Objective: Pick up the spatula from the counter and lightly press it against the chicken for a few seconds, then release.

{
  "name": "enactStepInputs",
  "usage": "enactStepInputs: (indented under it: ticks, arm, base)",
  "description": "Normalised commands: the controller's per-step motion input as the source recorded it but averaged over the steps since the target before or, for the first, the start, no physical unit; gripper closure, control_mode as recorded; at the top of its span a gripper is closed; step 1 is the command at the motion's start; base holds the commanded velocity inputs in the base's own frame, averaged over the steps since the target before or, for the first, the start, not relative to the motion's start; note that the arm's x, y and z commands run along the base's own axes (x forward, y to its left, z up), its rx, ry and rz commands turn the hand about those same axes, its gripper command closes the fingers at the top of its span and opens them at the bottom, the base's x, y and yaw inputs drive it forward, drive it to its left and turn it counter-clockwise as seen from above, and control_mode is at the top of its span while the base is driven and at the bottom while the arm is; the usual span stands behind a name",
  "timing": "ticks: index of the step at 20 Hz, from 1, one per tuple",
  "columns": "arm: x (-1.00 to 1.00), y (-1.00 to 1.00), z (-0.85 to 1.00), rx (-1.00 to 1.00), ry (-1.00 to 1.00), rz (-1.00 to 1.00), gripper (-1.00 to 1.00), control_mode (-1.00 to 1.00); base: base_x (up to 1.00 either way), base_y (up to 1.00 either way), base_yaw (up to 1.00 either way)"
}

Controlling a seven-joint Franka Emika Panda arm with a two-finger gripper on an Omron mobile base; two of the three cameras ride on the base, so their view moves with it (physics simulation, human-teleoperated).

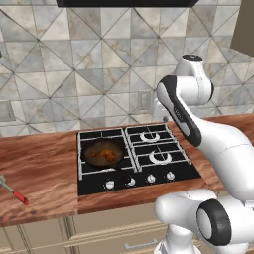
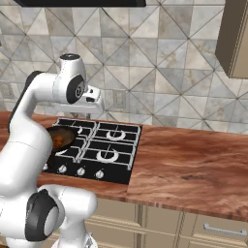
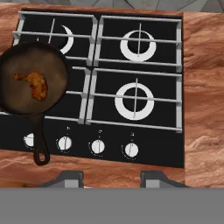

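The spatula (image 1: 16, 192), with a thin metal shaft and a red handle, lies on the wooden counter at the far left edge of the left base view. A browned chicken piece (image 1: 104, 156) (image 3: 36, 85) rests in a dark skillet (image 1: 103, 151) (image 3: 33, 78) on the front left burner. My gripper (image 2: 89, 114) (image 3: 112, 180) hangs high above the stove's front middle and points down. It is open, with nothing between its fingertips (image 3: 68, 178). The skillet sits to its left and the spatula much further left.
The black four-burner stove (image 1: 158, 158) is set into the wooden counter (image 2: 193, 164), with knobs (image 3: 98, 146) along its front. The skillet's handle (image 3: 40, 146) points toward the front edge. A tiled wall stands behind, and a cabinet (image 2: 235, 38) hangs at the upper right.
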Motion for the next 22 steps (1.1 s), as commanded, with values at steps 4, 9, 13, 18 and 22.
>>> enactStepInputs:
  ticks: [4, 9, 13, 18, 22]
  arm:
    - [-0.19, 0.08, -0.02, 0.0, 0.0, 0.0, -1.0, -1.0]
    - [-0.3, 0.32, -0.3, 0.09, 0.01, -0.01, -1.0, -1.0]
    - [-0.22, 0.33, -0.2, 0.08, 0.0, 0.0, -1.0, -1.0]
    - [-0.01, 0.56, -0.14, 0.0, -0.01, 0.06, -1.0, -1.0]
    - [0.0, 0.7, -0.14, 0.0, 0.0, 0.09, -1.0, -1.0]
  base:
    - [0.0, 0.0, 0.0]
    - [0.0, 0.0, 0.0]
    - [0.0, 0.0, 0.0]
    - [0.0, 0.0, 0.0]
    - [0.0, 0.0, 0.0]
